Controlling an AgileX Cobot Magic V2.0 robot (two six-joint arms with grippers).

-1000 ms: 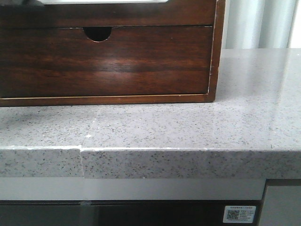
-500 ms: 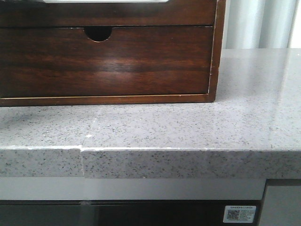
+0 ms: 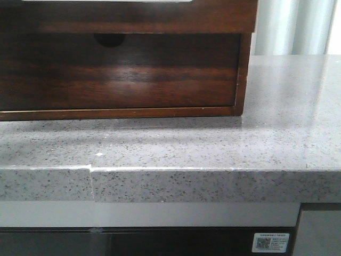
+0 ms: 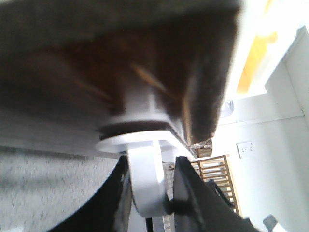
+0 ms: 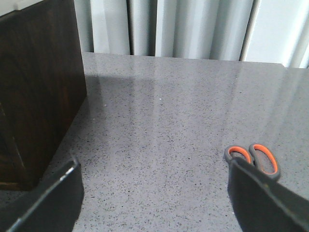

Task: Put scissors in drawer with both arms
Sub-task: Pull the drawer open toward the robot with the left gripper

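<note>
Scissors (image 5: 255, 158) on countertop (image 5: 169, 121) — right gripper (image 5: 154, 198) wide — drawer (image 3: 117, 69) closed

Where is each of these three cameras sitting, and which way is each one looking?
Front view: low before the counter, facing the drawer in its wooden box; no arms show.
Left wrist view: on the left arm, blurred, close against dark wood; left gripper at the bottom.
Right wrist view: on the right arm, looking across the counter at orange-handled scissors; right gripper spread wide.
Front and right wrist views share box and counter.
</note>
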